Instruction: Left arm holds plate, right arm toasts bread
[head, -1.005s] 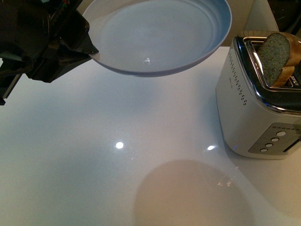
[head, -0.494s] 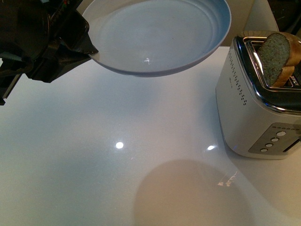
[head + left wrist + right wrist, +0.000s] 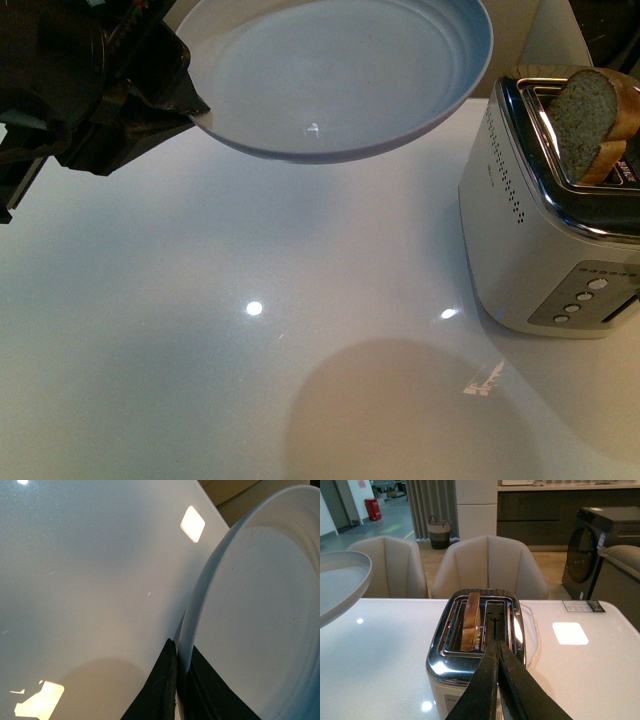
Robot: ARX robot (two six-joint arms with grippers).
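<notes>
Status from our side:

- Left gripper (image 3: 195, 108) is clamped on the rim of the pale blue-grey plate (image 3: 330, 70). In the left wrist view we see the dark jaws pinching the rim from both faces, one above and one below.
- Plate is held in the air over the far side of the white table (image 3: 180, 320), tilted a little toward the front camera, and nothing lies on it. Its round shadow (image 3: 410, 420) falls on the tabletop nearer to us.
- Plate is near the toaster (image 3: 530, 230) but clear of it, up and to its left in the front view.
- Bread (image 3: 590, 120) is one speckled wholemeal slice standing upright in the toaster, in the slot nearer the plate, with its rounded top well above the chrome top (second slot looks empty in the right wrist view).
- Right gripper (image 3: 498, 647) has its jaws pressed together with nothing between them. It sits just short of the toaster, the tips over its near chrome edge and in line with the empty slot. We cannot tell whether they touch the metal.
- Toaster stands on the table at the right, with its buttons (image 3: 580, 300) on the end facing us.
- Beyond the table we see two beige chairs (image 3: 490, 565).
</notes>
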